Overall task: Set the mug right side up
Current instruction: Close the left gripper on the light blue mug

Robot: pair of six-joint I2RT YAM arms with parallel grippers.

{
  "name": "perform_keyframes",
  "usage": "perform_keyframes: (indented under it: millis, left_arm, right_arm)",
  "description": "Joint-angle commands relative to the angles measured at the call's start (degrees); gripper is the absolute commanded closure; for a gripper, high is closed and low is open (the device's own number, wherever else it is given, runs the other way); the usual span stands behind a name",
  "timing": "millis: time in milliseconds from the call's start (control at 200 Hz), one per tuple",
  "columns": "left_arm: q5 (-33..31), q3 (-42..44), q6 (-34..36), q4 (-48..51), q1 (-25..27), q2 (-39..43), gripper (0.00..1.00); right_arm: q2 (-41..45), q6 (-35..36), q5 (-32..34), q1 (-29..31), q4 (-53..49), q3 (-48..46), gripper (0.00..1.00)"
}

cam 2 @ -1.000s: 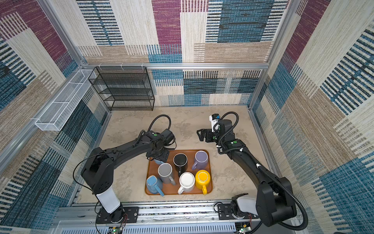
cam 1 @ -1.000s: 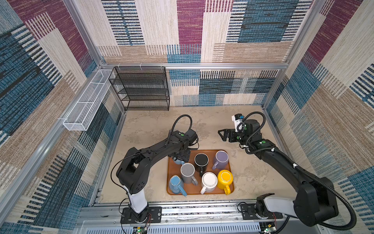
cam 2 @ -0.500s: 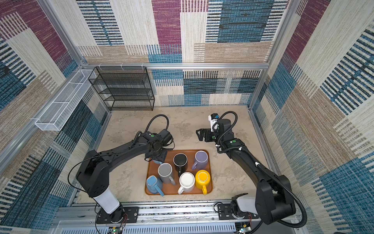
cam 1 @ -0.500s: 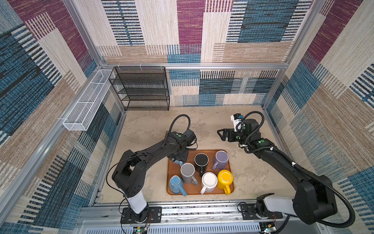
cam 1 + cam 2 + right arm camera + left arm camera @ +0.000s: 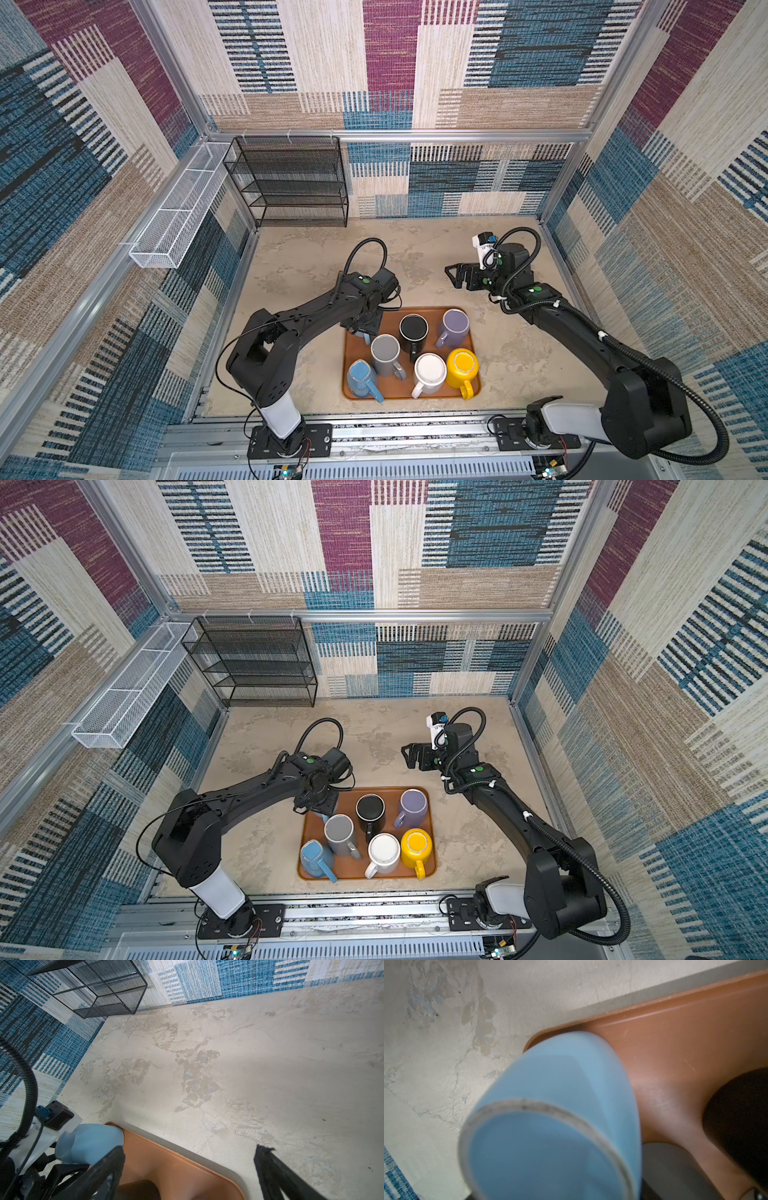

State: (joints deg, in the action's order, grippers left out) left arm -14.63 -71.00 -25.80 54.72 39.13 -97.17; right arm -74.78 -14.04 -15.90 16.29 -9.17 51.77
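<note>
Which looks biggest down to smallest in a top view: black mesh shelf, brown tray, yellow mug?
1. Black mesh shelf and brown tray: too alike in extent to rank, and the shelf stands farther back.
2. Yellow mug: clearly smallest.

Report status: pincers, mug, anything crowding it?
Left pincer over light blue mug, grip not visible. Right pincer open, above table beyond tray. Mug base-up at tray corner. Grey mug close beside it.

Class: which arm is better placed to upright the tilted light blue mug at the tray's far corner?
Left. The left gripper is at the light blue mug, which fills its wrist view; the right gripper hangs open off the tray.
</note>
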Motion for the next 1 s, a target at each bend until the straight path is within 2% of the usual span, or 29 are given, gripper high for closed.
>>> perform_keyframes:
  millis: [0, 731, 786, 821, 867, 997]
  left_arm:
    - [-1.7, 0.3, -1.0, -0.6, -0.3, 1.0, 0.41]
    - [0.1, 2.9, -1.3, -1.6, -0.3, 2.4, 0.60]
    - [0.4, 3.1, -1.4, -2.0, -0.3, 2.6, 0.64]
    - [0.7, 3.3, -1.2, -2.3, -0.3, 2.7, 0.70]
    - [0.8, 3.5, -1.3, -2.5, -0.3, 2.8, 1.00]
    - [1.1, 3.5, -1.3, -2.7, -0.3, 2.4, 1.00]
  right_arm:
    - [-0.4, 0.3, 0.1, 0.3, 0.4, 0.7, 0.00]
    - [-1.1, 0.0, 1.3, 1.7, 0.1, 1.8, 0.00]
    - [-1.1, 0.0, 1.1, 1.7, 0.0, 1.8, 0.00]
    - [-1.1, 0.0, 1.2, 1.8, 0.0, 1.8, 0.00]
    - [-1.1, 0.0, 1.2, 1.8, -0.1, 1.8, 0.00]
    - [-1.0, 0.1, 1.3, 1.8, -0.2, 1.8, 0.00]
